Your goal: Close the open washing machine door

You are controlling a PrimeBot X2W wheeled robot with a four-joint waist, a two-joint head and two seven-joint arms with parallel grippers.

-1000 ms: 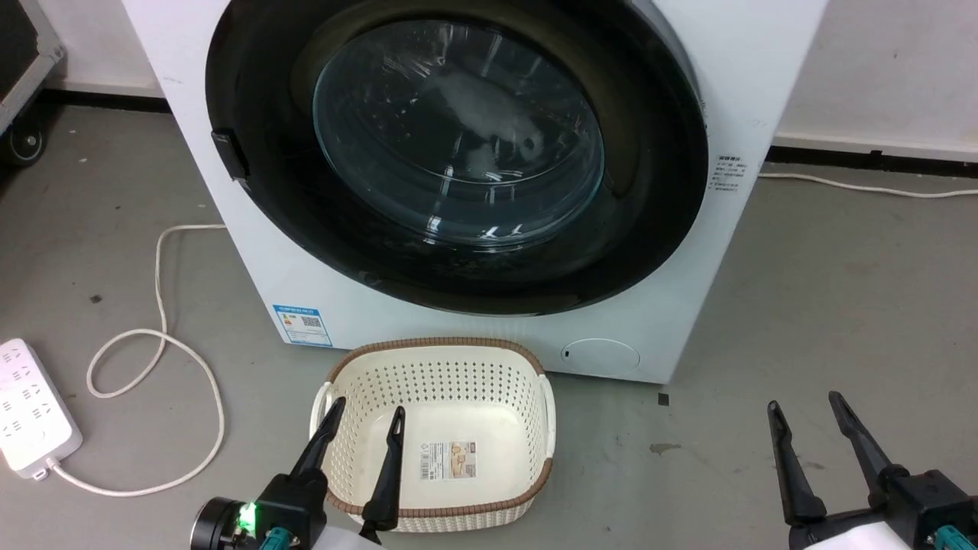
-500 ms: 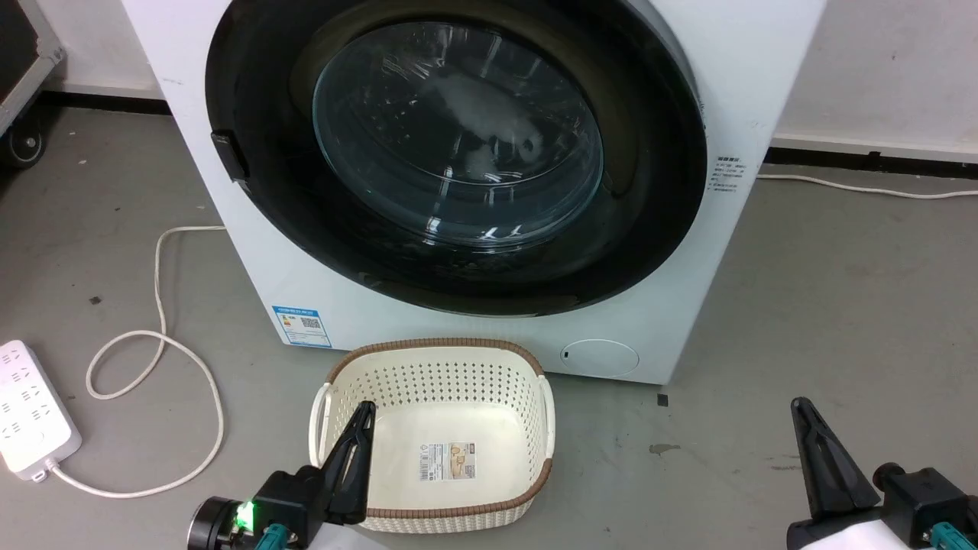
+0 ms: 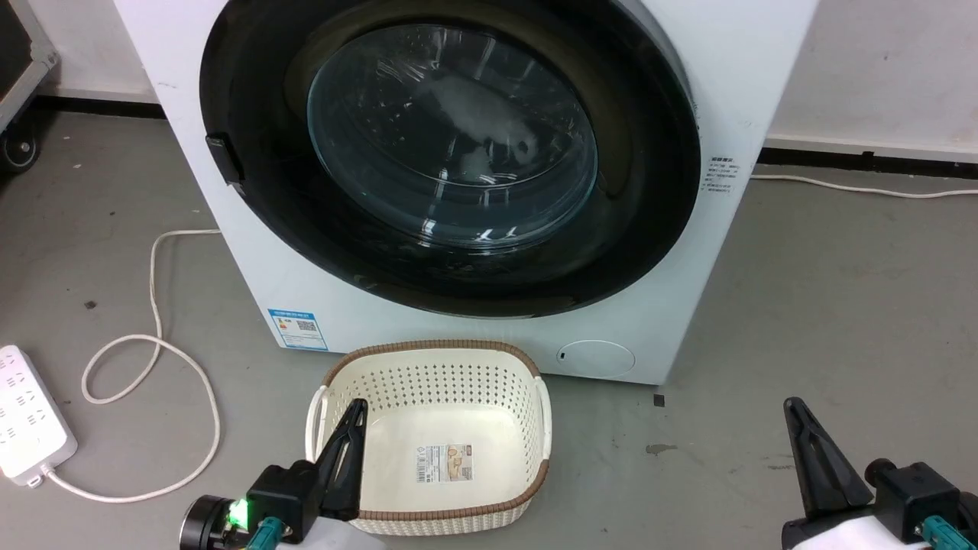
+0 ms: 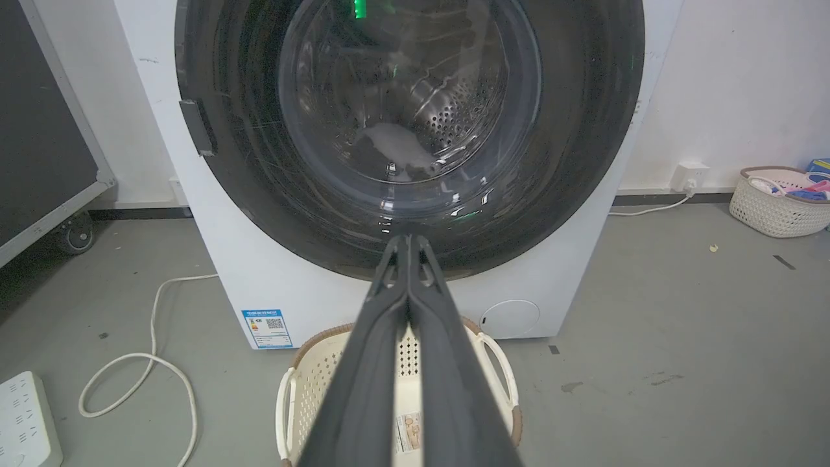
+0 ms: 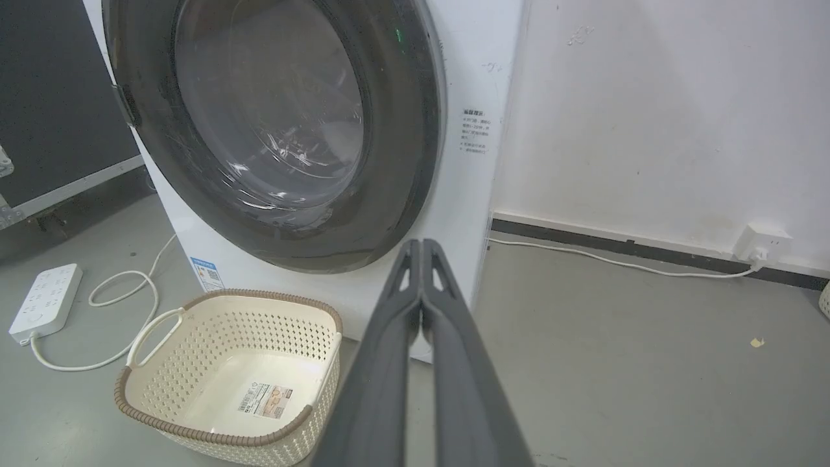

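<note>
1. Both grippers have changed since a second ago: the left gripper [image 3: 357, 405] and the right gripper [image 3: 791, 402] had their fingers spread then, and now each pair is pressed together. The slight sideways slide of the scene looks like the head camera moving.
2. The washing machine door [image 3: 451, 153] lies flat against the front of the washing machine [image 3: 428, 328], with the latch [image 3: 223, 156] at 9 o'clock on its black rim and no gap that I can make out. I judge the closing done, with nothing left but backing off.
3. In the head view the left gripper sits at 7 o'clock, overlapping the near left corner of the basket [image 3: 435, 345]; the right gripper sits at 4 o'clock. Both jaws are clenched tip to tip, empty, and well apart from the door.
</note>
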